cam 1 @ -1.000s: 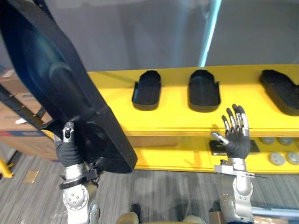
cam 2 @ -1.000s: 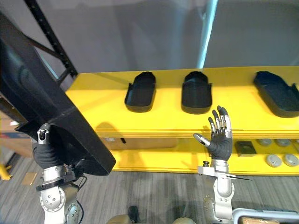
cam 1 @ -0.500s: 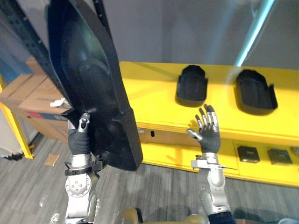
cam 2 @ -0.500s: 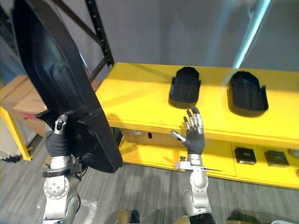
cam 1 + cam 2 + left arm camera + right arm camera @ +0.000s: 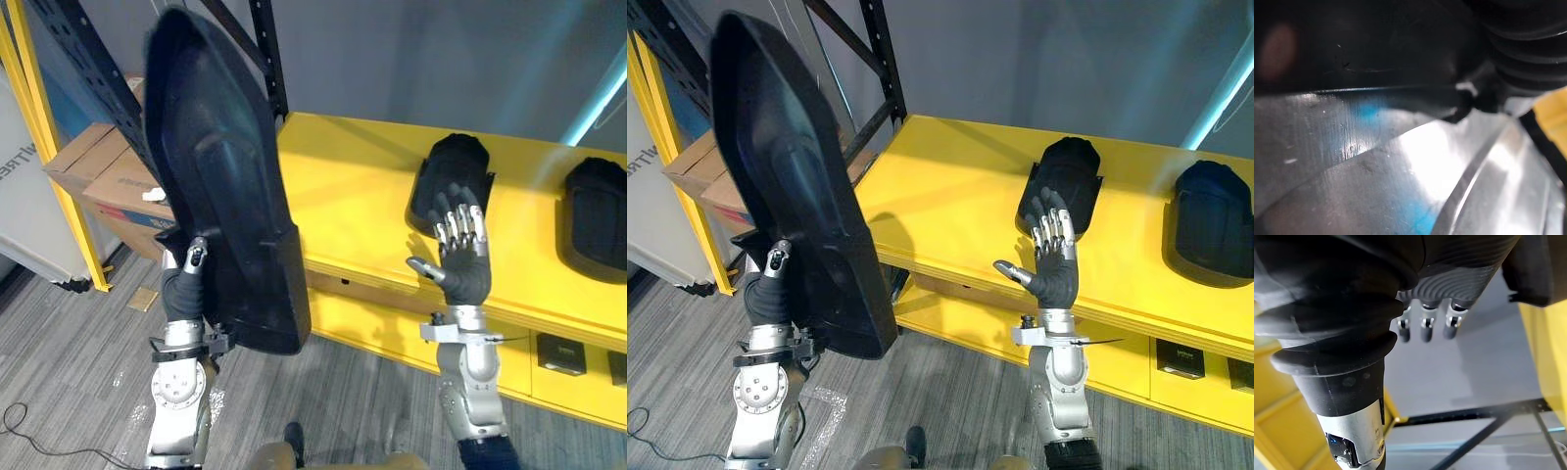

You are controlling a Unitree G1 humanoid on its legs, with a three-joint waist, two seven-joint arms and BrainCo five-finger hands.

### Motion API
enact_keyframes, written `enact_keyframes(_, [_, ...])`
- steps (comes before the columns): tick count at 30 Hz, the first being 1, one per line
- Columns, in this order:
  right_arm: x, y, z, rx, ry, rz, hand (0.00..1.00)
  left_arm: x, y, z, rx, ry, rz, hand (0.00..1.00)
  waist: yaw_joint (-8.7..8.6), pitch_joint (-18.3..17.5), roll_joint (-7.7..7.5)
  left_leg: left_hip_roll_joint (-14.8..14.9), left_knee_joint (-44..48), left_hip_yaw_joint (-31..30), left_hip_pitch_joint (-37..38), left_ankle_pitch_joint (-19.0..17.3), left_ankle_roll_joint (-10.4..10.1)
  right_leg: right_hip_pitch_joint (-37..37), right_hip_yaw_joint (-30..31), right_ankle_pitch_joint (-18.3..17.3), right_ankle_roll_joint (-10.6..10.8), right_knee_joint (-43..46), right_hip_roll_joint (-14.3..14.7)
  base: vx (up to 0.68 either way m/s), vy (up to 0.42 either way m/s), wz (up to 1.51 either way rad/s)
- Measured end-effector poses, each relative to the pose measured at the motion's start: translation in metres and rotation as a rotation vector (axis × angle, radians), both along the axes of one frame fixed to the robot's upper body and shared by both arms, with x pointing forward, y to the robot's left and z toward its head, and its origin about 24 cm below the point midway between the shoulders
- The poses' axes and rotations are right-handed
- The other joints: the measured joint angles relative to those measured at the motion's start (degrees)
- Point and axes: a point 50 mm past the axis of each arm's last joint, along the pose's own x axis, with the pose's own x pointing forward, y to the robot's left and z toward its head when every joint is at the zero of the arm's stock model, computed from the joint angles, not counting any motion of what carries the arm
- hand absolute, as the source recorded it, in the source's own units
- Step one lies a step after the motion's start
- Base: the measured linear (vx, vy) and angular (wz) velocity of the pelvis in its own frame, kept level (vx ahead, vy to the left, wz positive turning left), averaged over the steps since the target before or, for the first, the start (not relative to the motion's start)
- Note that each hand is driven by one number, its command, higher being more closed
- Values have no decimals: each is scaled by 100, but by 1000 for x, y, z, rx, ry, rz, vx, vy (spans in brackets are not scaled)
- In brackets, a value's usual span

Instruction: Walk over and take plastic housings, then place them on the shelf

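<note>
Housing (image 5: 220, 186) is in your left robot hand (image 5: 183, 292), big, black and held nearly upright, well above the floor and short of the shelf (image 5: 343, 196). The thumb (image 5: 196, 257) lies pressed on its near face by the lower end, while the fingers sit behind it out of sight, so you are pinching it low with most of its length standing above the grip. Your right robot hand (image 5: 462, 269) is raised in front of the shelf edge with fingers straight and spread, holding nothing. Two smaller housings lie on the shelf top, one (image 5: 453, 181) just beyond the right fingertips and another (image 5: 596, 220) further right. You are probably in the carry step: the pick is done, the placing is not. Next, bring the load over the bare yellow stretch between the rack post (image 5: 265, 59) and the nearer small housing, then tip it from upright towards flat before you lower it. Consider putting the open right robot hand under the free end as it tips, since a low one-handed pinch may let it swing. Mind the top edge near the post, and loosen the grip only once the piece rests on the shelf.
</note>
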Motion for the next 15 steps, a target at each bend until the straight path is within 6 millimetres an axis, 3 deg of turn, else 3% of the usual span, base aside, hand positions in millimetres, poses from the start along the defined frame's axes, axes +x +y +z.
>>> enact_keyframes(3, [-5,2,-1,4,14,9,0,25,20,0,101,56,141,100,-122,6,3,-8,-275,132,109,150,13,-113,159,3,0,46,18,-58,20,-20])
enact_keyframes(7, [-14,6,8,-2,-14,39,0,63,63,-6,150,183,378,100,-315,194,38,20,-431,429,194,217,13,-317,460,19,31,121,44,-78,37,-34])
enact_keyframes(11, [-15,7,0,-24,38,97,0,82,87,-1,172,244,467,100,-531,302,69,23,-533,539,192,321,16,-498,603,22,38,249,56,-28,9,-18])
enact_keyframes(15, [-18,10,4,-41,21,170,0,104,103,20,117,242,487,100,-657,511,191,18,-514,724,197,328,15,-746,838,-42,32,542,52,-2,-10,-23])
